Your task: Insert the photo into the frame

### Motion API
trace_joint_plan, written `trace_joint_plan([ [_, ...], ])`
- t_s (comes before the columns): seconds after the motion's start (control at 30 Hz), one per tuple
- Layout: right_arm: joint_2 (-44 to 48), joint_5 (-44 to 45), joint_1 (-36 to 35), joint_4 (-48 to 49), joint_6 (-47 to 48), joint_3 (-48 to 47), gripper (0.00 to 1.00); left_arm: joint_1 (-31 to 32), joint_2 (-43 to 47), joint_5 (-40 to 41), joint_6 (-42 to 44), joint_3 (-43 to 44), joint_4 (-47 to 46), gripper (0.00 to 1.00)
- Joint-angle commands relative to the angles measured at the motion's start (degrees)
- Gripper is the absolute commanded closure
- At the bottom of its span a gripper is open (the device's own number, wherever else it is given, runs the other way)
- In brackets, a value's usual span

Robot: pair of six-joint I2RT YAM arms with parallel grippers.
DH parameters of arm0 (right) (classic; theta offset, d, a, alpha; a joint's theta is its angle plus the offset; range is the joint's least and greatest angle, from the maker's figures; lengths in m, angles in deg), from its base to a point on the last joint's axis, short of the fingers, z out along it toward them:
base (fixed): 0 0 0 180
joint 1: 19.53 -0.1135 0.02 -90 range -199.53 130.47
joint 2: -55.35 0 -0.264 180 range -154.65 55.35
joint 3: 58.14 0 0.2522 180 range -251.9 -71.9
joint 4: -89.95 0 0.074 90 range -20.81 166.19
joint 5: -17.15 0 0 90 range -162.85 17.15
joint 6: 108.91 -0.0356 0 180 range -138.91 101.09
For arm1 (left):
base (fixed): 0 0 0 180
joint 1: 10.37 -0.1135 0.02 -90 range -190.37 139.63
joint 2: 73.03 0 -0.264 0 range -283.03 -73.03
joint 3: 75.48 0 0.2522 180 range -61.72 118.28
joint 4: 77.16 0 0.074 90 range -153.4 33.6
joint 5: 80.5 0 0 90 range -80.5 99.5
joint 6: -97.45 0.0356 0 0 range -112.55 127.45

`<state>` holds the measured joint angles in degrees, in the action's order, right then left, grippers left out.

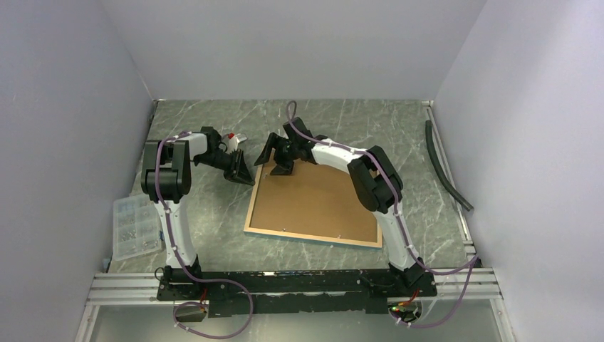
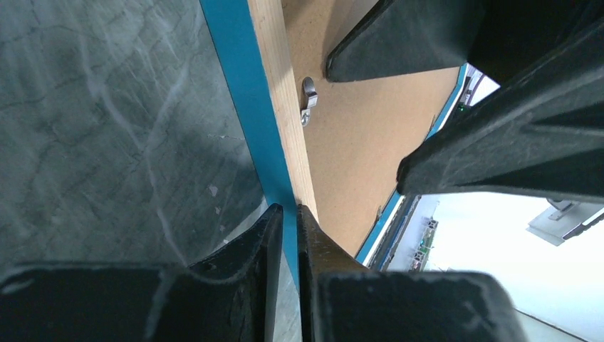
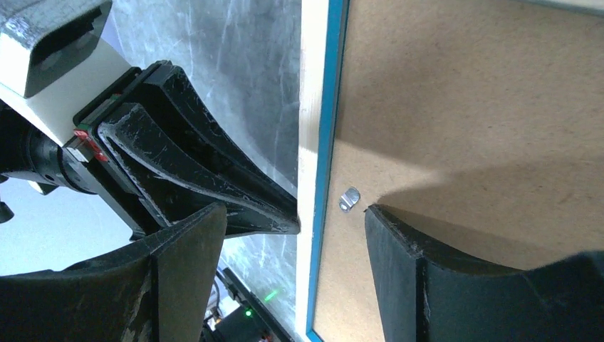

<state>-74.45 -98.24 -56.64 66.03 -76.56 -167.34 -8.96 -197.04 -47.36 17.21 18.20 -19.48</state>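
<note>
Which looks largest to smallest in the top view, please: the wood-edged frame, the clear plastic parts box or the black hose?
1. Wood-edged rectangular frame with brown hardboard back.
2. Clear plastic parts box.
3. Black curved hose: longer than the box but far thinner, so their order is unsure.

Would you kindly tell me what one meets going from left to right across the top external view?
Clear compartment box → left gripper → right gripper → black hose. The frame is left out, since it overlaps both grippers.
</note>
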Motion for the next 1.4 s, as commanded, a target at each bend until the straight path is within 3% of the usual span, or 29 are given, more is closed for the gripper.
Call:
trace_joint_plan([
  [0.0,-1.1,-0.7,-0.5,-0.9,-0.4,-2.5,0.25,0.4,-0.5,0.4,-0.1,-0.7,-1.2,0.82],
  [0.97,-4.8,-6.6,-1.6,3.7,-5.5,-4.1,0.26,0.7,-0.3,0.8,-1.2,-0.1,-2.0,0.84],
  [1.37,-8.6,-10.1,-2.8,-1.0,-1.8,-10.5,0.25,0.8,-0.4,0.8,-1.7,0.5,-2.2,0.85],
])
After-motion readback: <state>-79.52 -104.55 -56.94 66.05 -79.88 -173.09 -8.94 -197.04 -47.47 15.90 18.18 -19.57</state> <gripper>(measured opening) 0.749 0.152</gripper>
